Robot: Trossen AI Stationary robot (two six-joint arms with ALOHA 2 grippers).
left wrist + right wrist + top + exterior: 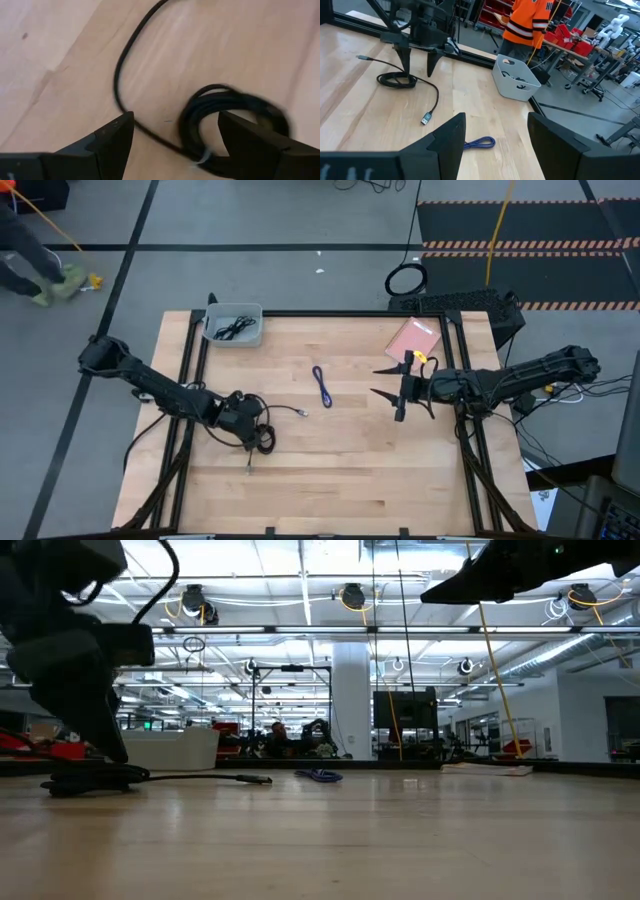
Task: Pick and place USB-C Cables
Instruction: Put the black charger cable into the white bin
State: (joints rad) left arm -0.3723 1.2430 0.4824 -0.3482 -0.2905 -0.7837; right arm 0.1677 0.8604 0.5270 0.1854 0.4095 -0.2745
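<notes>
One black USB-C cable (264,440) lies coiled on the table's left half, with both plug ends (426,119) trailing off. My left gripper (175,117) is open and low over this coil. One finger (250,140) points into the coil's ring and the other (107,142) stands outside it. The blue-purple cable (322,386) lies bundled near the table's middle. Another black cable (232,328) rests inside the grey bin (255,338). My right gripper (380,381) is open, raised above the table's right half and touching nothing. My left gripper comes at the black coil from above, pointing down, with the coil's near strands (192,135) between its open fingers. The coil lies flat on the table. Whether either finger touches the cable, I cannot tell.
The grey bin stands at the table's far-left corner. A reddish flat pad (412,337) lies at the far right. A black frame (330,313) rims the table. A person in orange (525,20) stands beyond the bin.
</notes>
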